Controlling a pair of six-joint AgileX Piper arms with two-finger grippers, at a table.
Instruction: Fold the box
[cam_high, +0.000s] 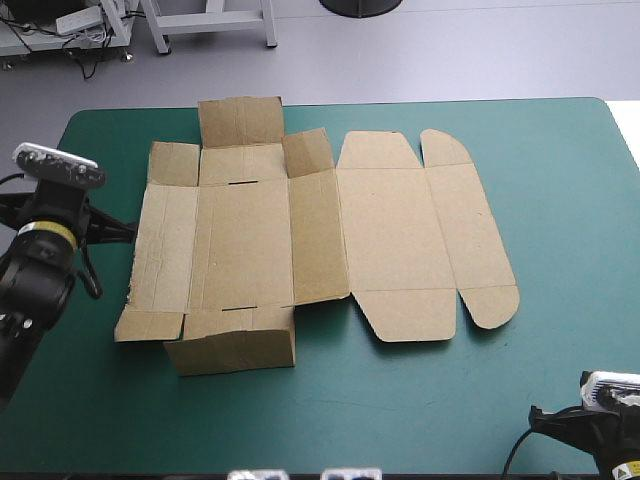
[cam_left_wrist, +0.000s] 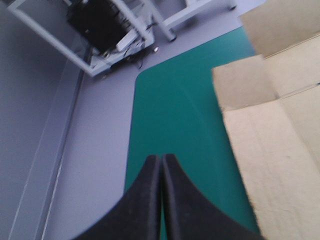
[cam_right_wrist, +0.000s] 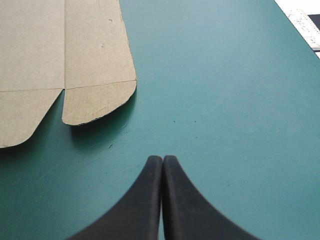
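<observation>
I'm seeing the box (cam_high: 300, 240) lying mostly flat on the table (cam_high: 560, 380), left and middle. The left gripper (cam_left_wrist: 161, 165) and right gripper (cam_right_wrist: 162, 162) are both sitting closed, gripping nothing. I'm worrying a closed gripper pushing an edge will be sliding the sheet, not raising a wall.

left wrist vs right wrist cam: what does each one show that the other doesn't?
Only left wrist: the left gripper, shut, beside the box at its square-cornered left panels, plus a rounded corner of the teal-green cover. Only right wrist: the right gripper, shut, short of the rounded end flap, which lies flat. Both: brown board on the cover, and the view's own gripper empty and not touching it.
</observation>
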